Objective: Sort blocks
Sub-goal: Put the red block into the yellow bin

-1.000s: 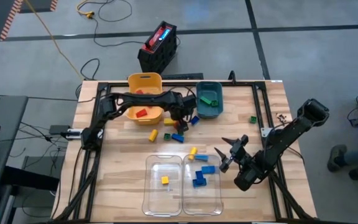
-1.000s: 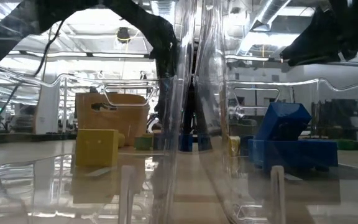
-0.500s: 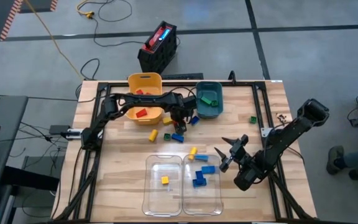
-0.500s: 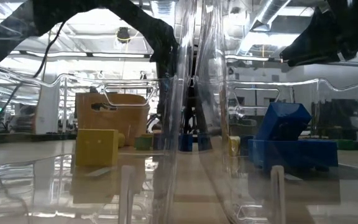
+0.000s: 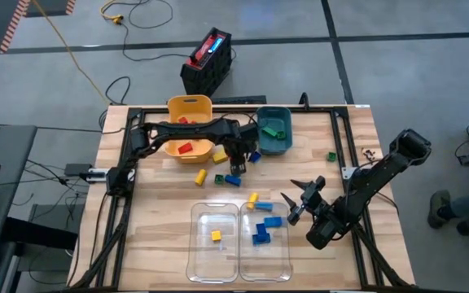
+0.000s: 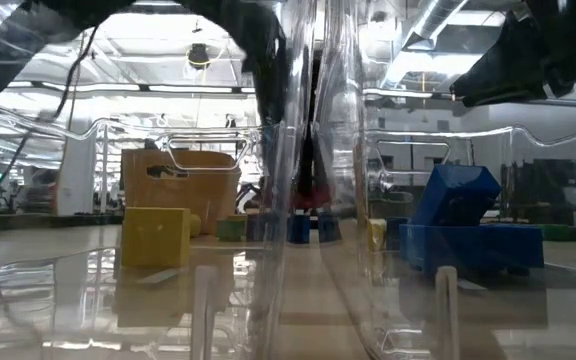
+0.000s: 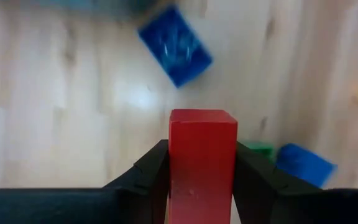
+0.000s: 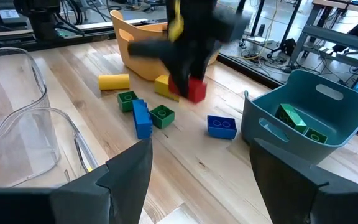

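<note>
A red block (image 7: 202, 163) is clamped between the 2 fingers of the left gripper (image 7: 201, 171), just above the table (image 5: 161, 203) between the yellow bin (image 5: 190, 130) and teal bin (image 5: 273, 130). The right gripper (image 5: 300, 199) is held wide open, empty, beside the clear bins (image 5: 238, 242).

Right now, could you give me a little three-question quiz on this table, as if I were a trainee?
1. True or false: the left gripper has its jaws on a red block.
2. Which colour of block lies in the teal bin? A red, B green, C yellow.
3. Fill in: the clear bin on the left arm's side holds one ____ block.

Key: 1 true; 2 B, green blocks; 3 yellow, the yellow block.
</note>
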`<action>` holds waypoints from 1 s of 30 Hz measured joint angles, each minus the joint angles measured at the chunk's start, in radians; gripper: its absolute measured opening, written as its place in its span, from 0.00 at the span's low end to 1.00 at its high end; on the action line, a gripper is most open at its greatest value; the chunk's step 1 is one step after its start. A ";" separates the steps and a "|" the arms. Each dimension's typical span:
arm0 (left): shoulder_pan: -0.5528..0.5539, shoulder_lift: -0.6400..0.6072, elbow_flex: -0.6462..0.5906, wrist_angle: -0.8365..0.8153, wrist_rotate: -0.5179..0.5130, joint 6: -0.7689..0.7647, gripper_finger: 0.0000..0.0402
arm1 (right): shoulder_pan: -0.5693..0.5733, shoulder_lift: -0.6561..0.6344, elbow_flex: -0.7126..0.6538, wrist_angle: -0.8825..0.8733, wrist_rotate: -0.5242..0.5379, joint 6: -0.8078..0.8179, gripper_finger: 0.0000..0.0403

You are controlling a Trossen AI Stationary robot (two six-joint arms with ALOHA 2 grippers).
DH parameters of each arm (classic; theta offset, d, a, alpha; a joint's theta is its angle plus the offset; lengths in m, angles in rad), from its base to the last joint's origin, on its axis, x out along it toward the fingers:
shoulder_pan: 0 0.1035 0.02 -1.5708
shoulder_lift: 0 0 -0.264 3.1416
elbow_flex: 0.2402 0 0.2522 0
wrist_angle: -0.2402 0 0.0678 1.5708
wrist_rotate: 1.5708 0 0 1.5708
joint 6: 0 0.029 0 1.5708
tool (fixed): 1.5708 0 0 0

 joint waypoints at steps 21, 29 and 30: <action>0.205 -0.366 0.001 -0.274 -0.184 0.055 0.33 | 0.010 0.000 0.000 0.019 -0.005 0.008 0.71; 0.394 -0.435 -0.301 -0.113 -0.158 0.107 0.33 | 0.027 0.000 0.000 0.027 -0.005 0.011 0.71; 0.416 -0.442 -0.331 -0.087 -0.146 0.113 0.33 | 0.026 0.000 0.000 0.028 -0.005 0.011 0.71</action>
